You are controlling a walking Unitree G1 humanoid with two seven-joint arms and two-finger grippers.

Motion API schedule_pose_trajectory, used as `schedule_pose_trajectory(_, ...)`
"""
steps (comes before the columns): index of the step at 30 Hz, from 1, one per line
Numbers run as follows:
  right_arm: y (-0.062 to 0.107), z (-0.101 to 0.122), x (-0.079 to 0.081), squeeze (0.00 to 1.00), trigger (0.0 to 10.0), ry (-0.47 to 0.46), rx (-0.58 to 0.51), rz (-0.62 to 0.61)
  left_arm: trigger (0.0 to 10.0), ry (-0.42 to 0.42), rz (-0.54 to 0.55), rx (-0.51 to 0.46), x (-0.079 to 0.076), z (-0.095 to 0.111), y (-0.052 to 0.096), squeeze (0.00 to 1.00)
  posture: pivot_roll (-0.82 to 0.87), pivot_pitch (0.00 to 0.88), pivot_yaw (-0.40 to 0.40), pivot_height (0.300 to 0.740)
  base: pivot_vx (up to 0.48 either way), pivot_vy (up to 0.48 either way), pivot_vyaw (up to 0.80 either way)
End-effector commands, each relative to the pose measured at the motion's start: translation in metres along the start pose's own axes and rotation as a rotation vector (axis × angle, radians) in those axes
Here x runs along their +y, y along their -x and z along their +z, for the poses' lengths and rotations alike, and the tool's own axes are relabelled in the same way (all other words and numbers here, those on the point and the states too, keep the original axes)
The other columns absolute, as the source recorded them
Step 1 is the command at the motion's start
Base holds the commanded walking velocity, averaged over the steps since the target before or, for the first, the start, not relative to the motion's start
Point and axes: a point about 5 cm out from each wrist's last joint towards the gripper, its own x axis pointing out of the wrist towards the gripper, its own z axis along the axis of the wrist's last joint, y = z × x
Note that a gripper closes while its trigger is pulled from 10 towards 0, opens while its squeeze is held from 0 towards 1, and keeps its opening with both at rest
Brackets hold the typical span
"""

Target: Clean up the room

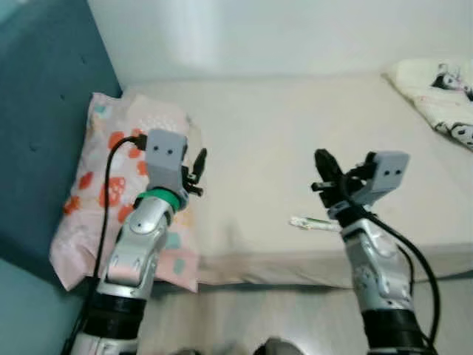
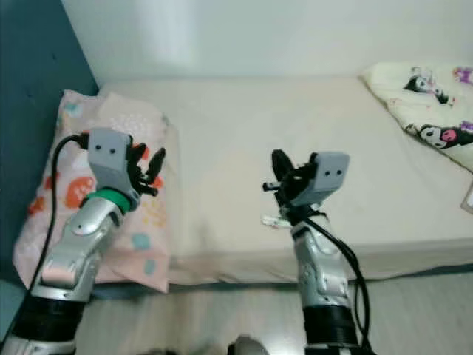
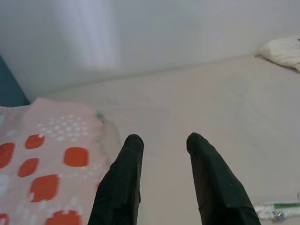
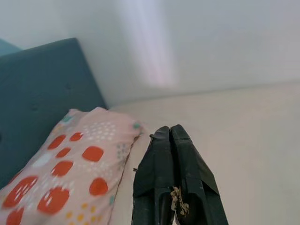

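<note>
Left gripper (image 3: 161,140) above pillow (image 1: 96,177) edge, jaws spread. Right gripper (image 4: 169,133) jaws pressed together over bed (image 1: 281,148). Small white-green wrapper (image 1: 314,223) partly hidden behind right arm; identity unclear.

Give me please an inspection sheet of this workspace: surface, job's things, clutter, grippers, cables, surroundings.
Surface: beige mattress, bare in the middle.
Job's things: small white and green wrapper near the front edge, beside the right arm.
Clutter: pink patterned pillow at the headboard end; cartoon-print blanket at the far right.
Grippers: left gripper over the pillow's edge, jaws open; right gripper above the mattress, jaws shut, with crumbs near the base.
Cables: black cable along the left arm, another on the right arm.
Surroundings: teal headboard, white wall.
</note>
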Motion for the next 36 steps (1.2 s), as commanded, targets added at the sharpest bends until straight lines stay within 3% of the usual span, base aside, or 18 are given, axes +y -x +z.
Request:
schedule_pose_trajectory(1,0.0038,-0.0010,-0.0076,0.00,10.0,0.009,0.010,-0.026,10.0,-0.003,-0.015,0.024,-0.0045,-0.0059,0.0010,0.00,-0.11,0.030,0.084,0.717,0.000,-0.480,0.00)
schedule_pose_trajectory(11,0.0048,-0.0013,-0.0075,0.00,10.0,0.009,0.011,-0.028,10.0,-0.006,-0.021,0.033,-0.0055,-0.0073,0.0007,0.00,-0.11,0.028,0.088,0.717,0.000,-0.477,0.00)
schedule_pose_trajectory(16,0.0050,-0.0010,-0.0080,0.00,10.0,0.009,0.009,-0.029,10.0,-0.005,-0.016,0.060,-0.0053,-0.0102,-0.0005,0.00,-0.11,0.025,0.090,0.717,0.000,0.000,0.00)
schedule_pose_trajectory(27,0.0050,-0.0011,-0.0073,0.00,10.0,0.009,0.008,-0.028,10.0,0.002,-0.018,0.059,-0.0047,-0.0106,-0.0008,0.00,-0.11,0.022,0.091,0.717,0.000,0.454,0.00)
schedule_pose_trajectory(36,0.0057,-0.0015,-0.0075,0.00,10.0,0.008,0.009,-0.030,10.0,-0.008,-0.017,0.047,-0.0051,-0.0091,-0.0006,0.00,-0.11,0.029,0.094,0.717,0.000,0.000,0.00)
